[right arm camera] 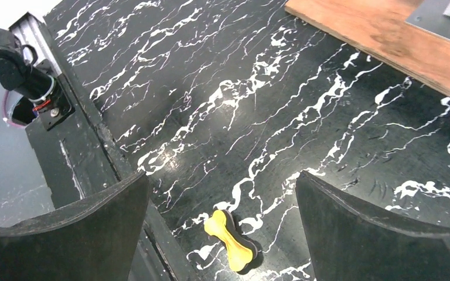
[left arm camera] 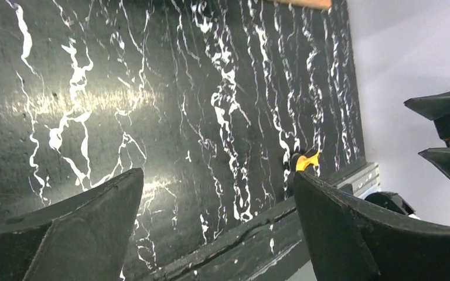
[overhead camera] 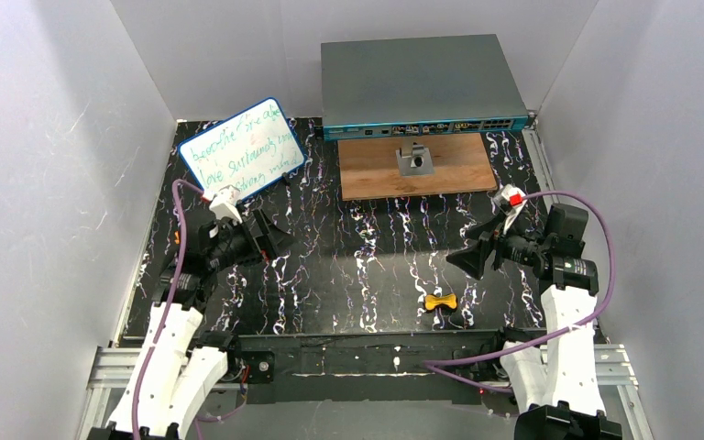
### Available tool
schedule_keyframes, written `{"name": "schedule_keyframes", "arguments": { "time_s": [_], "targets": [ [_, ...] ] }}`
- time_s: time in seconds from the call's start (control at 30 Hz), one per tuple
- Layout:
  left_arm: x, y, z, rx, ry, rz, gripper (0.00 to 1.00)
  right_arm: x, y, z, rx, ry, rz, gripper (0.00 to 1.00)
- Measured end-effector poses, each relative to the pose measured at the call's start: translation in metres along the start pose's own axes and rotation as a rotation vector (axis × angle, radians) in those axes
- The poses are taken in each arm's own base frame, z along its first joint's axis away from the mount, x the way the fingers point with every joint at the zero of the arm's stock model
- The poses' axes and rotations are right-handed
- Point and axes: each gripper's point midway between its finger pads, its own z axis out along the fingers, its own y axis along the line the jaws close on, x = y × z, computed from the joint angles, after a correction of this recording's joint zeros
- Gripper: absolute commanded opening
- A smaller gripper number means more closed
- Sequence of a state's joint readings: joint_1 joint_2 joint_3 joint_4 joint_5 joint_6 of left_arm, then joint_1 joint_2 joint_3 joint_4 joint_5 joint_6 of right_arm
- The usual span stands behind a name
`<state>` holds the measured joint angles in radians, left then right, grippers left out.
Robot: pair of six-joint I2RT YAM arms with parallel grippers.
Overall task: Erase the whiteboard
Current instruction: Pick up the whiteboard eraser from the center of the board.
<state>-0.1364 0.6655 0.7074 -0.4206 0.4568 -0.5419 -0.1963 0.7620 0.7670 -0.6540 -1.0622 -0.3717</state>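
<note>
The whiteboard (overhead camera: 243, 149) lies at an angle at the back left of the black marbled table. It has a blue rim and is covered in green handwriting. A yellow bone-shaped eraser (overhead camera: 440, 302) with a dark underside lies near the front edge, right of centre. It shows again in the right wrist view (right arm camera: 230, 241) and partly in the left wrist view (left arm camera: 306, 160). My left gripper (overhead camera: 273, 240) hovers open and empty (left arm camera: 218, 175), in front of the whiteboard. My right gripper (overhead camera: 470, 258) stands open and empty (right arm camera: 222, 175), high above and behind the eraser.
A large grey box with ports (overhead camera: 422, 84) sits at the back centre. In front of it is a wooden board (overhead camera: 376, 174) carrying a small metal bracket (overhead camera: 414, 160). White walls (overhead camera: 46, 183) close in on three sides. The right arm's fingers (left arm camera: 445, 105) show in the left wrist view.
</note>
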Motion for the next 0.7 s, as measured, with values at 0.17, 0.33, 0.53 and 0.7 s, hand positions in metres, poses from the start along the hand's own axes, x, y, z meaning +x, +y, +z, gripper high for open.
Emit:
{"name": "schedule_keyframes", "arguments": {
  "time_s": [0.17,0.33,0.53,0.7],
  "targets": [
    [0.017,0.011,0.012,-0.052,0.09,0.009,0.99,0.015,0.003,0.003,-0.048,0.013,-0.031,1.0],
    [0.023,0.03,0.022,-0.132,0.141,0.042,0.99,0.028,0.008,0.009,-0.131,0.044,-0.107,1.0],
    [-0.027,0.057,0.009,-0.311,-0.033,0.153,0.99,0.039,0.02,0.01,-0.198,0.058,-0.176,1.0],
    [-0.093,0.1,-0.008,-0.439,-0.298,0.035,1.0,0.04,0.021,0.01,-0.202,0.062,-0.195,0.96]
  ]
}}
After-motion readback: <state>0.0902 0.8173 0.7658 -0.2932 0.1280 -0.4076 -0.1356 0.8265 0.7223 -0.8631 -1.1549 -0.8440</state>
